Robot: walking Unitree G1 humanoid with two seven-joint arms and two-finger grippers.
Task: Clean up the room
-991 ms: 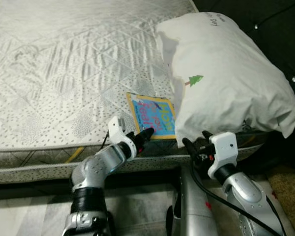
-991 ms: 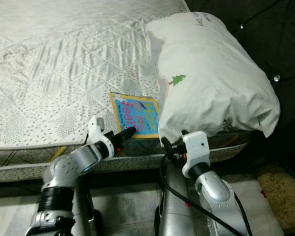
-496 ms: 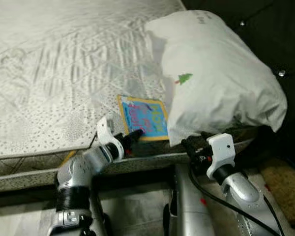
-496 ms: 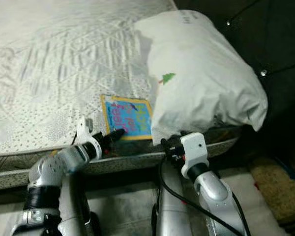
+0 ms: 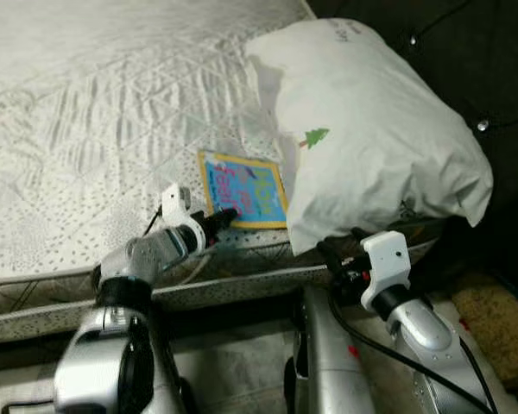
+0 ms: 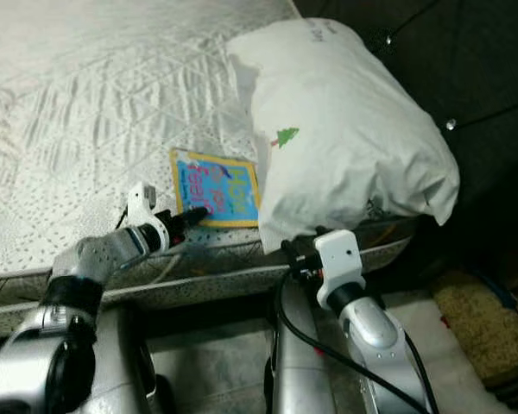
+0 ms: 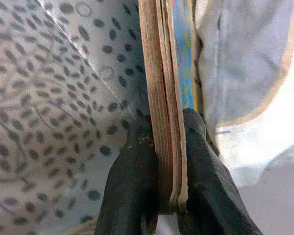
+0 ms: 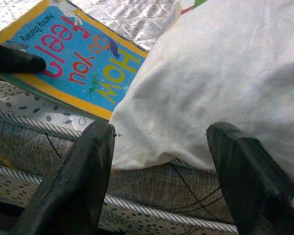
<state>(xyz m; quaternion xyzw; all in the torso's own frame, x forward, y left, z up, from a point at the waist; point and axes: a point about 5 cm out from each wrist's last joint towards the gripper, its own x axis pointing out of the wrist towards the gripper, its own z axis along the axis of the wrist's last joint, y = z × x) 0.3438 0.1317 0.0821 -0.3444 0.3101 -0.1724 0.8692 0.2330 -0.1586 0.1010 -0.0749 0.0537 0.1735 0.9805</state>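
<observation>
A picture book (image 5: 242,191) with a yellow border and blue cover lies flat near the mattress's front edge, its right side tucked against a big white pillow (image 5: 371,129). My left gripper (image 5: 220,217) is shut on the book's near edge; in the left wrist view both black fingers (image 7: 132,186) pinch the book's stacked pages (image 7: 164,98). My right gripper (image 5: 341,244) hangs open just below the pillow's front corner, at the mattress side. In the right wrist view its fingers (image 8: 83,171) straddle the pillow's lower bulge (image 8: 210,73) without touching it.
The quilted white mattress (image 5: 86,129) stretches away to the left and back. Its grey side panel (image 5: 242,280) faces me. A tan rug (image 5: 492,310) lies on the dark floor at the right. My silver torso (image 5: 328,371) is close to the bed.
My left arm has reached forward and its fingers, already on the book's near edge, have moved the book a little further onto the mattress. The camera has shifted a little. The right gripper stays put.
</observation>
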